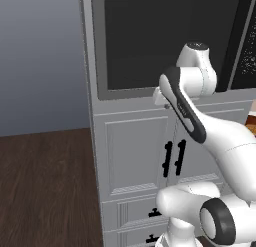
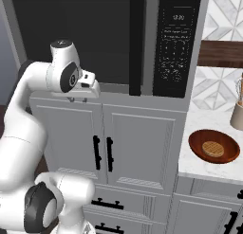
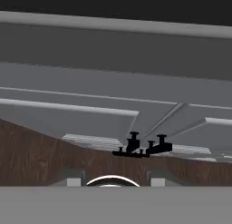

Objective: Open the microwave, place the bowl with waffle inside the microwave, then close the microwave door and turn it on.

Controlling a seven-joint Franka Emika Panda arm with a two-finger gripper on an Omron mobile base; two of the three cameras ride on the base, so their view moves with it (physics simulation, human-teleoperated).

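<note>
Hanging under the closed grey microwave door [image 2: 76, 39], white two-finger gripper [image 2: 90, 86], jaw state impossible to tell. Risking a miss: long black bar handle [image 2: 136, 43] off at two o'clock. Reddish-brown waffle bowl [image 2: 213, 146] waiting at four o'clock on white counter [image 2: 201, 169].

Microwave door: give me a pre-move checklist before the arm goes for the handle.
1. Microwave door shut, to be opened: ok.
2. Handle free of obstruction: ok.
3. Gripper near the handle: not ok, it sits left of it, below the door's lower edge.
4. Fingers open enough for the bar: cannot tell.
5. Bowl with waffle waiting on the counter at right: ok.
6. Gripper empty: ok.
</note>
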